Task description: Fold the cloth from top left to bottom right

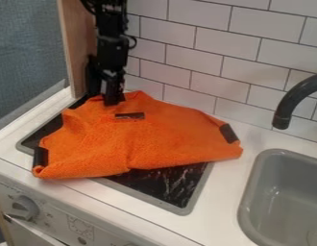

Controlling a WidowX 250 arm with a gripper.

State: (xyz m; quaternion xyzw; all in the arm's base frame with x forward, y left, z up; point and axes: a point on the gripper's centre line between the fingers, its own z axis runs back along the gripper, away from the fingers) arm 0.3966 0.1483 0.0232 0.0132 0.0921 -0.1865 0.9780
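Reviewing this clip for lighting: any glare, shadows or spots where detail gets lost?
Camera view: broken whitish glare on the glossy black stovetop, below the cloth's near edge; soft shading along the folds of the orange cloth, with no harsh shadow across it; gentle shading inside the grey sink; the black gripper reads very dark, so its detail is hard to make out.

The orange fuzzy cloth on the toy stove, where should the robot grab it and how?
I'd pinch the fuzzy orange cloth by its bunched-up back-left edge, coming down from above. That edge puffs up in soft ridges, so there should be something to pinch, and the black metal claw hangs right there. The wide front part looks smoother, so it's probably harder.
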